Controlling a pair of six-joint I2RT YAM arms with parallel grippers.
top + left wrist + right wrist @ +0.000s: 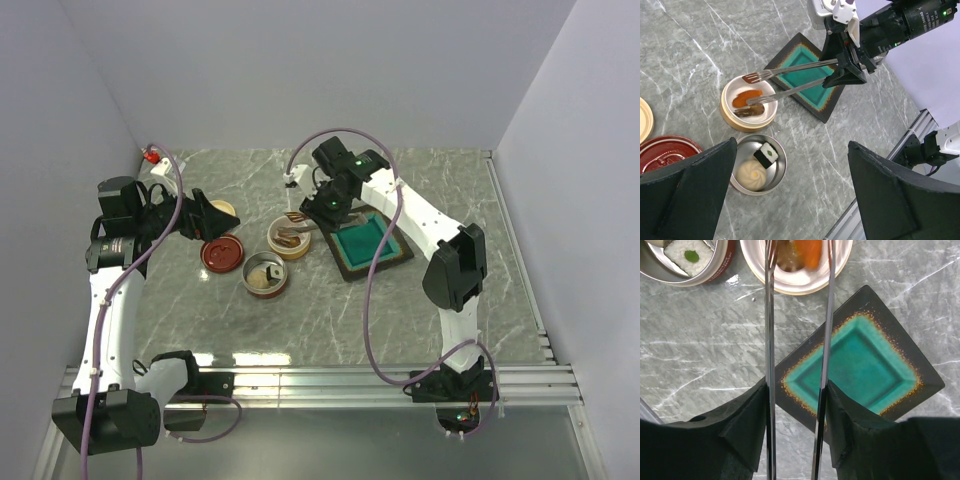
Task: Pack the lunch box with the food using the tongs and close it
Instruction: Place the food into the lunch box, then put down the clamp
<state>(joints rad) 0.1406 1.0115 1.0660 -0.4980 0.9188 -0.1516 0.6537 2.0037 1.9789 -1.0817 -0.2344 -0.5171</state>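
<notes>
My right gripper [796, 390] is half open on the tongs [769, 315], one finger pressed against each arm. The tongs [790, 69] reach out over a tan bowl [730, 117]. Their tips stand apart above an orange-red piece [746, 96] and a dark brown lump [751, 111], with nothing between them. A steel-lined bowl [780, 172] of the lunch box holds a pale round bun [752, 173] and a white cube [768, 154]. My left gripper [792, 150] hangs open high above that bowl, empty.
The square teal tray [865, 365] lies under my right wrist, right of the bowls. A red lid [222, 252] lies left of the steel bowl, with a beige lid [222, 210] behind it. A metal rail [330, 378] runs along the near edge.
</notes>
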